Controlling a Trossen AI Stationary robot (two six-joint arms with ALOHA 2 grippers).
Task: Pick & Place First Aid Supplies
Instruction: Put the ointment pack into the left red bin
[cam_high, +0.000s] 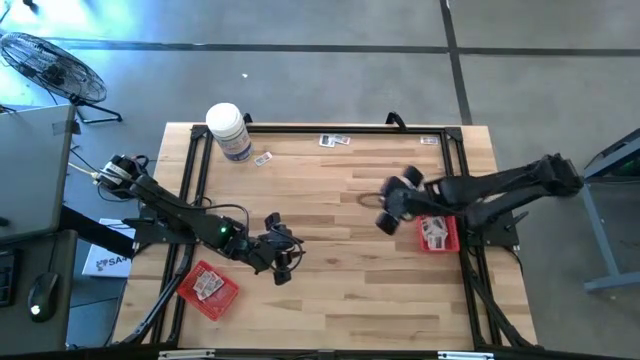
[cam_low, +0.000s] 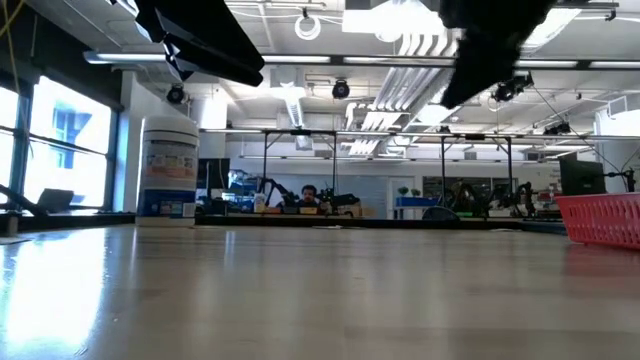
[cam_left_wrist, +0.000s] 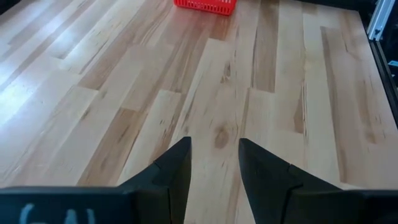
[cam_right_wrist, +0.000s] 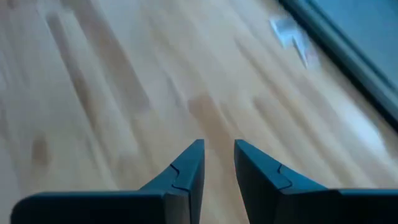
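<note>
While both pincers, left (cam_left_wrist: 214, 165) and right (cam_right_wrist: 218, 163), gape empty, two packets (cam_high: 334, 140) lie side by side along the bench's (cam_high: 330, 290) far edge.

High camera looks straight down on the whole pale wooden plank counter (cam_high: 330, 260) from well above; low camera sits at counter-top height, facing level across it into the room behind. Each wrist camera rides close over the planks, looking forward past its own dark fingers. High, low and left wrist views share the shallow red mesh tray (cam_high: 438, 234) (cam_low: 603, 218) (cam_left_wrist: 205, 7).
</note>
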